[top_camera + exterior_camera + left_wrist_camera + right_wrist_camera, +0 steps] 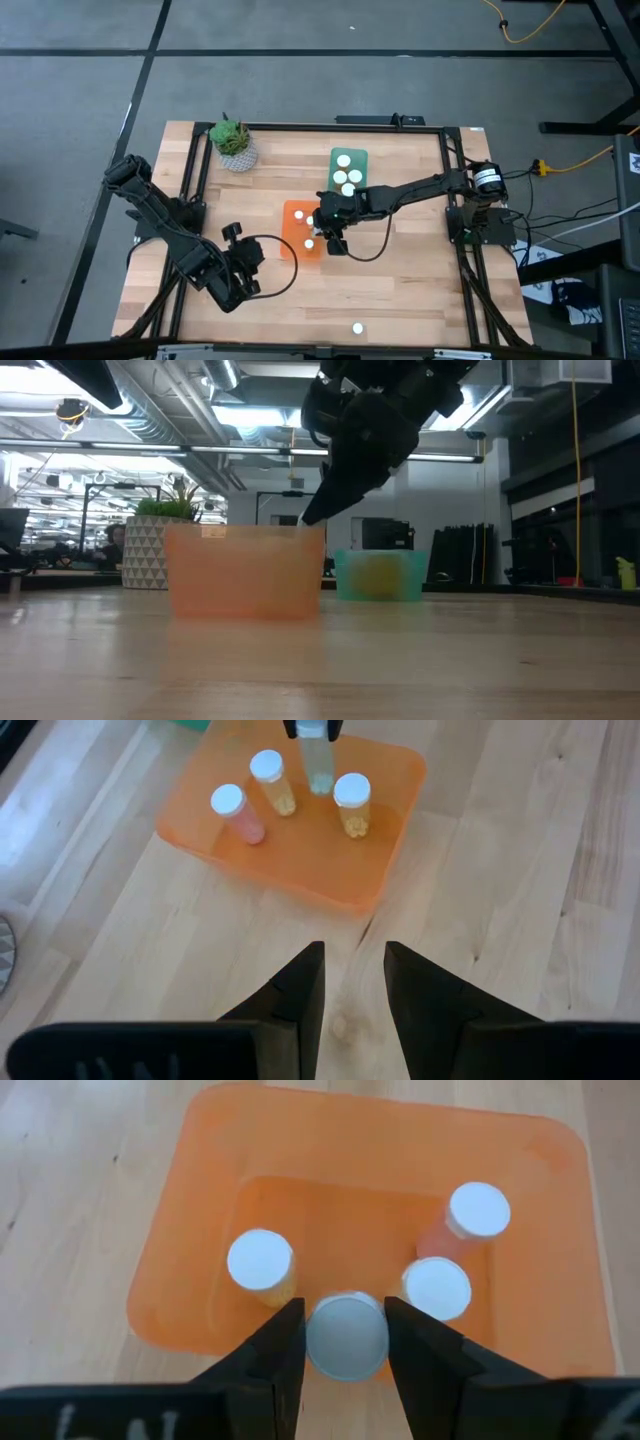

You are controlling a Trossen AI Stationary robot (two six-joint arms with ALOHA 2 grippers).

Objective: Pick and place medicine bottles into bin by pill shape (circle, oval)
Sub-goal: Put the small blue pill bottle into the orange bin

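I see right gripper (345,1342) clamping medicine bottle (346,1336) over orange bin (200,1170) | risk: toppling standing bottles (261,1260) | left gripper (354,982) partly open, empty, left of orange bin.

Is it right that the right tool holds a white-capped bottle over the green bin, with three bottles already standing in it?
Wrong bin. The right tool holds the white-capped bottle over the orange translucent plastic bin, where three bottles already stand; the right wrist view shows it.
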